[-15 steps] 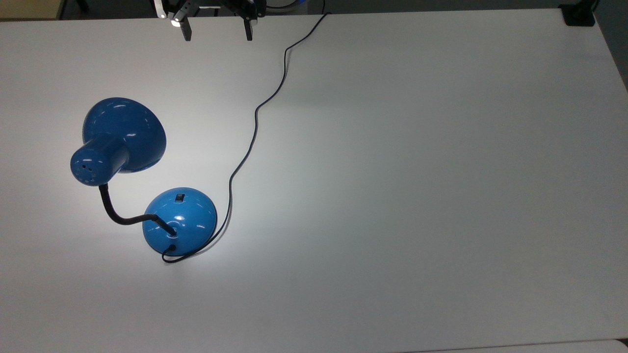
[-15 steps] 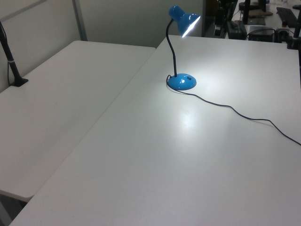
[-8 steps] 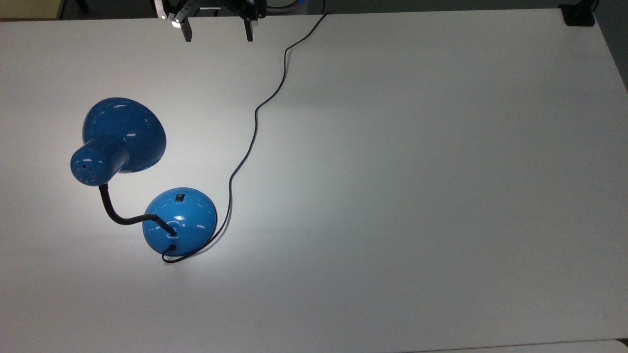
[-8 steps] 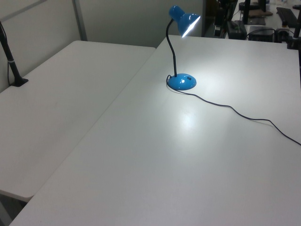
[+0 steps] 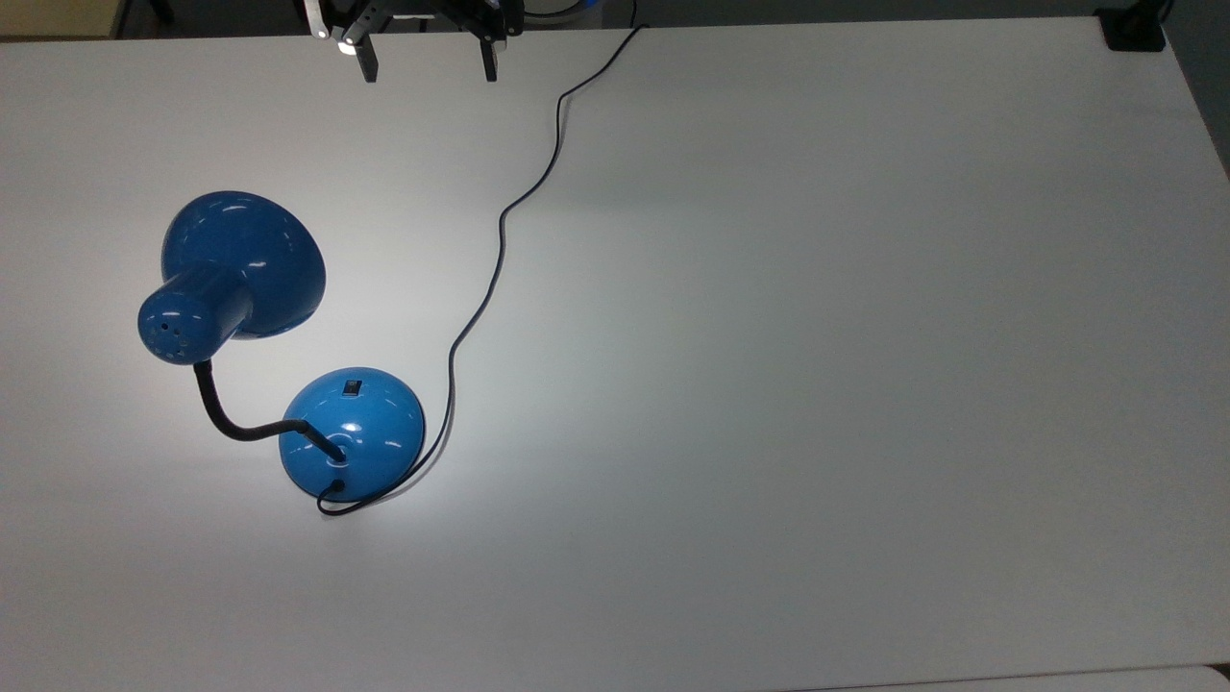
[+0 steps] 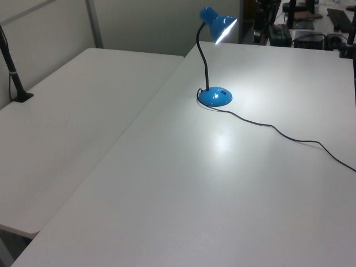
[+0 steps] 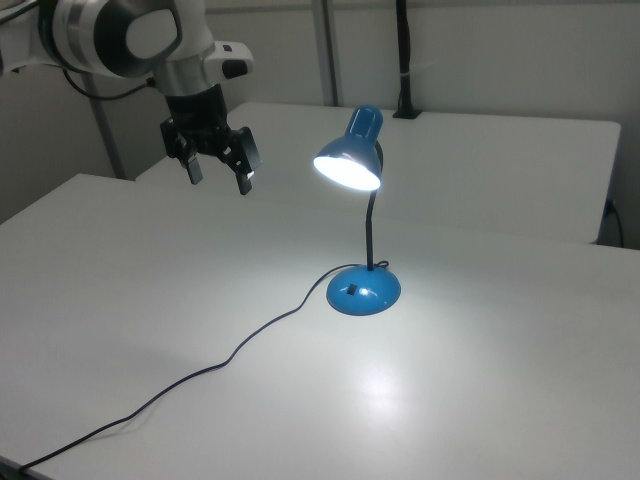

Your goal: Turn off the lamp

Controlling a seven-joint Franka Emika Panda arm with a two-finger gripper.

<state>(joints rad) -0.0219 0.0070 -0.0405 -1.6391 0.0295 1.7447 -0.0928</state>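
Gripper (image 5: 428, 69), top view: fingers spread apart, empty, at the table's (image 5: 817, 336) upper edge, well apart from the lamp (image 5: 351, 432) at the top view's left. Left view: lamp (image 6: 215, 96) lit, standing upright on the table. Right view: gripper (image 7: 217, 173) hovers above the table, the lamp (image 7: 364, 290) to the right view's right, cord (image 7: 200, 375) trailing toward the lower left.

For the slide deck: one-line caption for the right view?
Lit blue lamp on white table; open gripper hovers apart.

The arm reaches in from the right view's upper left, its hand (image 7: 217, 176) pointing down with both fingers (image 5: 368, 63) spread wide apart, holding nothing.
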